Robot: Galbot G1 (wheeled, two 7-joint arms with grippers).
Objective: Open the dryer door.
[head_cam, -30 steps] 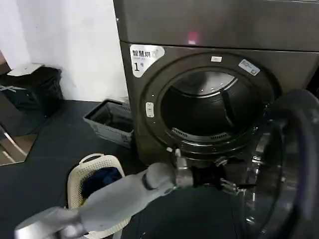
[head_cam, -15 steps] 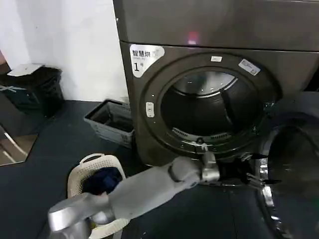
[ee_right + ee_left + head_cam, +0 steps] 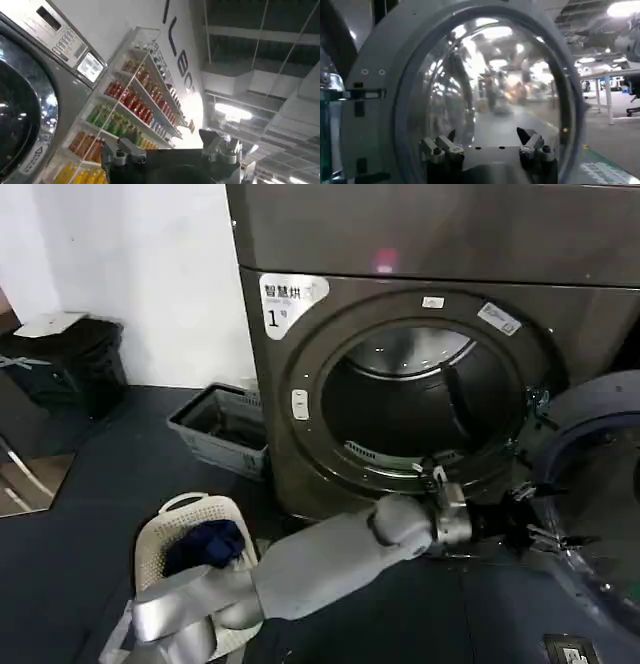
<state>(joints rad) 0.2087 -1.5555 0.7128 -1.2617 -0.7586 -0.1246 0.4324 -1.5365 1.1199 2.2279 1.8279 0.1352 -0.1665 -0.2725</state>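
The dryer door (image 3: 600, 484) is hanging wide open at the right of the dryer (image 3: 300, 434) (drum exposed). The left gripper (image 3: 545, 529), fingers apparently spread, is reaching against its inner face.

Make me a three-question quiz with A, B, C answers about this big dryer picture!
1. Where is the left pincer?
A. In the basket
B. By the swung-out dryer door
C. On top of the dryer

2. What number is on the dryer's white sticker?
A. 1
B. 5
C. 9

3. How is the dryer door?
A. Shut tight
B. Lying on the floor
C. Swung open

Answers: 1 B, the arm reaches from the left to the door's inner face. 2 A, the sticker reads "1". 3 C, the drum opening is uncovered and the door stands out to the right.
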